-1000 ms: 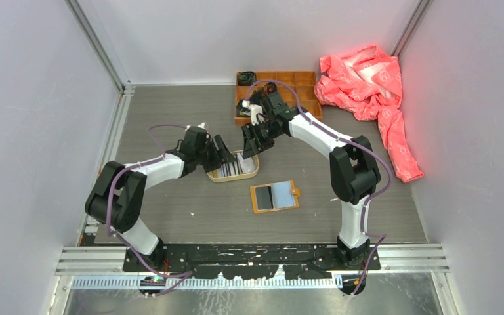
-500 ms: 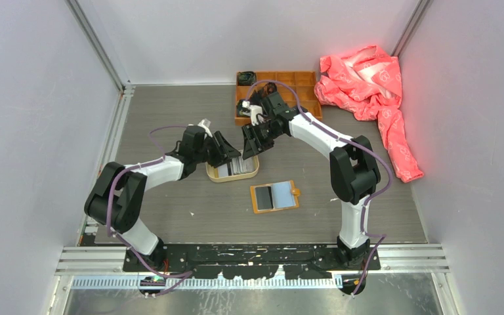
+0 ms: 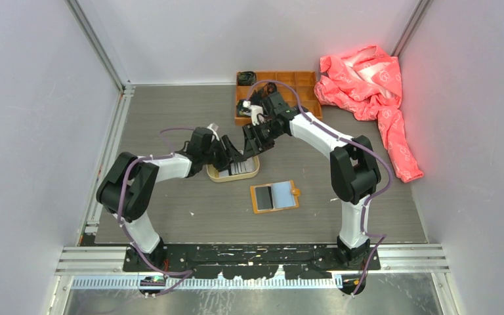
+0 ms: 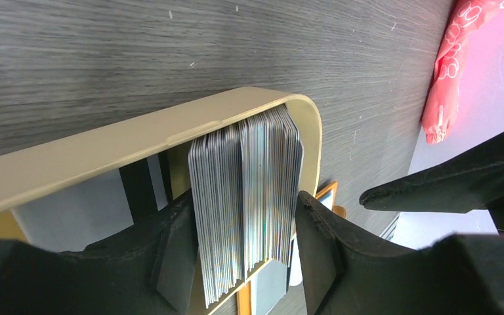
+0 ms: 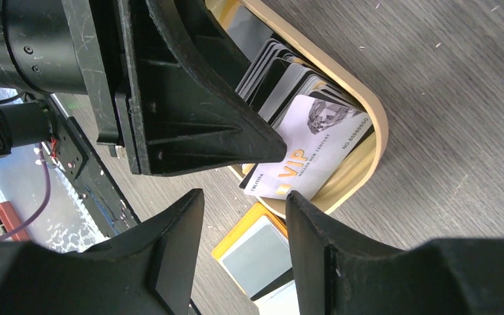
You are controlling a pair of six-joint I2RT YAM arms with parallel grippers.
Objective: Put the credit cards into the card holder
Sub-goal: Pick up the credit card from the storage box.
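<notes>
- The left claw (image 4: pixel 244 200) is closing on the upright stack of credit cards (image 4: pixel 246 164), with one finger beside each face. The whole stack is apparently meant to be gripped at once, not card by card.
- The stack is stood on edge inside the oval tan tray (image 4: pixel 138 134), at the centre of the left wrist view, and is fanned slightly at its top. Its lower edges are hidden, so it cannot be told whether it is raised off the tray floor.
- The right claw (image 5: pixel 244 197) is held half open with nothing between its fingers, just above the tray. It is probably kept ready to steady the tray or to take a card.
- In the right wrist view, right of centre, a white VIP card (image 5: pixel 315 151) is leaned at the front of the stack, close to the tray's rim.
- The card holder (image 3: pixel 274 196) is laid open and flat on the desk (image 3: pixel 170 118), at the lower centre of the overhead view. It is near the tray but apart from it. It is presumably left open so that cards can be slid in. No card from the stack is seen in it yet.
- An orange compartment box (image 3: pixel 302 82), with a few dark items in its left cells, is set at the top centre. A pink cloth (image 3: pixel 367 79) is heaped at the upper right.
</notes>
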